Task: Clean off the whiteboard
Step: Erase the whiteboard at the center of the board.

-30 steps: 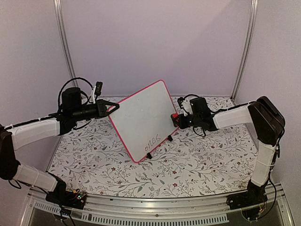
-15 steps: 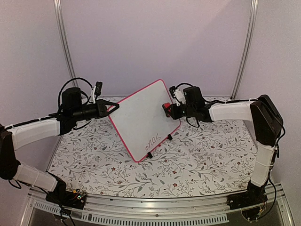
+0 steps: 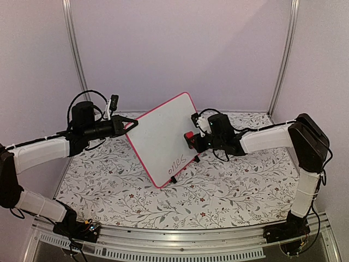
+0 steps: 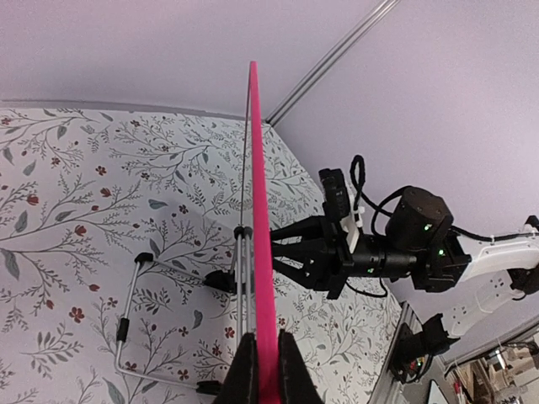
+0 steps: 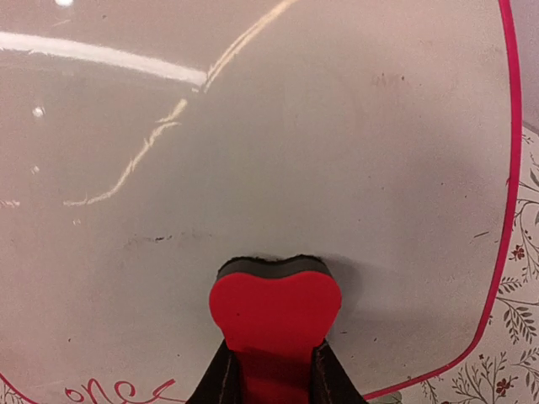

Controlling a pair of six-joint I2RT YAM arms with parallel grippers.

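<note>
The whiteboard (image 3: 163, 136), white with a thin pink-red frame, stands tilted above the flowered table and carries the word "ones" near its lower corner (image 5: 114, 391). My left gripper (image 3: 131, 124) is shut on the board's left frame edge (image 4: 263, 252). My right gripper (image 3: 192, 137) is shut on a red eraser block (image 5: 274, 307), whose dark felt face presses against the board's white surface (image 5: 269, 126), above and to the right of the writing. Faint smudges remain on the wiped area.
Behind the board, thin metal stand legs with black feet (image 4: 126, 328) rest on the flowered tablecloth (image 3: 229, 185). Lilac walls with metal uprights (image 3: 73, 49) close the back and sides. The arm bases sit at the near rail (image 3: 180, 240).
My right gripper has carried the eraser from the board's right edge leftward onto the white surface. The left gripper and the board have stayed in place.
</note>
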